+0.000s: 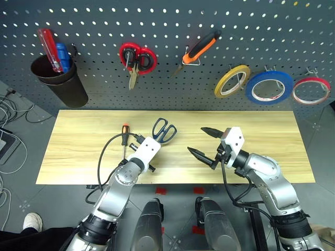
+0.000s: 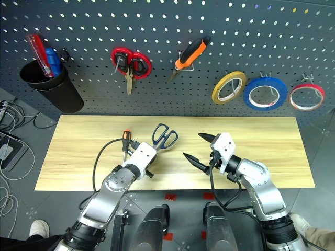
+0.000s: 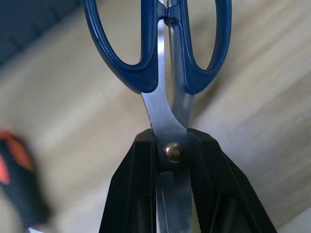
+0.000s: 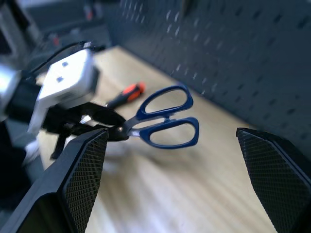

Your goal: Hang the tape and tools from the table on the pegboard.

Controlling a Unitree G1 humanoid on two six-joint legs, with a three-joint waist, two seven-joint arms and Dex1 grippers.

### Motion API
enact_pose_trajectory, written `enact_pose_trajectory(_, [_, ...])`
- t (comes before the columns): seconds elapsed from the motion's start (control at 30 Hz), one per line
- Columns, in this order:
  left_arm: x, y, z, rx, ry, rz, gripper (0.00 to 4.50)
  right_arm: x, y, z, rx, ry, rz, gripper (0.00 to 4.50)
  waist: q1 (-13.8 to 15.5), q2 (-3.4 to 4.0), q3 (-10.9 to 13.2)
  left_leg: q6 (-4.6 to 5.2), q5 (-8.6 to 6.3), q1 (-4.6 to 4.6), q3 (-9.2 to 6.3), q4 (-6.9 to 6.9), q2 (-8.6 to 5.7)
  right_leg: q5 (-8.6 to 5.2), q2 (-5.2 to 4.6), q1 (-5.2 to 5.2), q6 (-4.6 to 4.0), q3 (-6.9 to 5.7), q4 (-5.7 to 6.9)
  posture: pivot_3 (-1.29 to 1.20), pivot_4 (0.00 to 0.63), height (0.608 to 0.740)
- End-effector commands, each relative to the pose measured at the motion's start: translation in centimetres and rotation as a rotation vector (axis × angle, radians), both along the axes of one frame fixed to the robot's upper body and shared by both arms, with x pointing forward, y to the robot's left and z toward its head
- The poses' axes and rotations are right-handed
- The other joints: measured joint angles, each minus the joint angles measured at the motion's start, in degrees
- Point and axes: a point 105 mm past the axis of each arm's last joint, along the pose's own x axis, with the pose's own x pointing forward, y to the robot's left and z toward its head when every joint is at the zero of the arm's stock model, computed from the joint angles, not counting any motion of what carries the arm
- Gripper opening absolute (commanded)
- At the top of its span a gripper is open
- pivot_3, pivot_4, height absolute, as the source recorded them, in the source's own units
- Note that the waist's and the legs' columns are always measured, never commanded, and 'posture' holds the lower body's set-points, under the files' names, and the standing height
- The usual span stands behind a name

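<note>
The left arm reaches forward over the near half of the table [image 1: 272, 130], forearm slanting up toward the pegboard [image 1: 167, 52]. Its gripper [image 3: 173, 145] is clamped on the blue scissors [image 1: 164, 130] at the pivot; the blades run back between the two fingers and the handle loops stick out ahead, toward the board. The right wrist view shows the scissors held clear of the wood.

The right arm comes in from the near right corner, elbow bent, wrist turned toward the left. Its gripper [image 1: 204, 141] is spread wide and holds nothing; the two black fingers point at the scissors across an open strip of bare wood.

The screwdriver [image 1: 124, 137] lies on the table just to the left of the left gripper, orange tip toward the board.

On the board, the blue tape [image 1: 269, 87] hangs on a hook between a yellow roll [image 1: 231, 81] and a red roll [image 1: 311, 90]. The orange-handled tool hangs tilted near the middle, and red scissors [image 1: 137, 60] hang to their left. A black cup [image 1: 58, 81] holding screwdrivers sits at far left. The table's right half is bare to its edge.
</note>
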Motion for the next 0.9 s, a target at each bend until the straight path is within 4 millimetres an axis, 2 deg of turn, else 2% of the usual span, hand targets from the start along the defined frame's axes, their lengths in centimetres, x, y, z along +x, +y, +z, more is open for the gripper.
enact_pose_trajectory(0.03, [-0.8,-0.1,2.9,0.027,-0.186,-0.046,0.63,-0.8,-0.2,2.6,0.104,-0.054,-0.012,4.5,0.05,0.01,-1.09,0.0,0.0,-0.01,-0.01,-0.02,0.01,0.0,0.0,0.0,0.0,0.0,-0.03,0.09,0.203,0.74])
enact_pose_trajectory(0.13, [-1.6,-0.2,5.7,0.053,-0.359,-0.086,0.63,-1.5,-0.5,3.7,0.148,-0.075,-0.022,4.5,0.27,-0.01,-2.62,0.0,0.0,-0.05,0.01,-0.02,-0.02,0.0,0.04,0.01,0.0,-0.06,-0.03,0.09,0.173,0.74])
enact_pose_trajectory(0.27, [-2.1,-0.1,7.4,0.044,-0.461,-0.091,0.63,-1.9,-0.8,4.8,0.181,-0.091,-0.037,4.5,0.86,-0.02,-4.45,0.03,-0.01,-0.05,0.16,-0.01,-0.09,0.0,0.16,0.05,0.0,-0.05,-0.04,0.08,0.162,0.74])
enact_pose_trajectory(0.47, [-1.8,0.5,10.3,-0.013,-0.591,-0.015,0.63,-1.9,-1.1,5.5,0.189,-0.108,-0.048,4.5,0.97,-0.04,-5.72,0.1,-0.03,0.0,0.16,0.01,-0.55,0.0,0.16,0.13,0.0,-0.08,-0.03,0.09,0.151,0.74])
enact_pose_trajectory(0.7, [-0.7,1.2,12.0,-0.092,-0.646,0.083,0.63,-1.4,-1.3,5.3,0.177,-0.113,-0.056,4.5,1.0,-0.07,-6.97,0.13,-0.05,0.01,0.17,0.03,-0.62,0.0,0.14,0.14,0.0,-0.06,-0.01,0.1,0.151,0.74])
enact_pose_trajectory(0.9, [-0.8,1.1,12.0,-0.117,-0.639,0.109,0.63,-1.1,-1.5,5.3,0.166,-0.115,-0.058,4.5,1.02,-0.1,-7.42,0.17,-0.06,0.08,0.17,0.06,-0.64,0.0,0.15,0.22,0.0,-0.05,0.02,0.11,0.157,0.74])
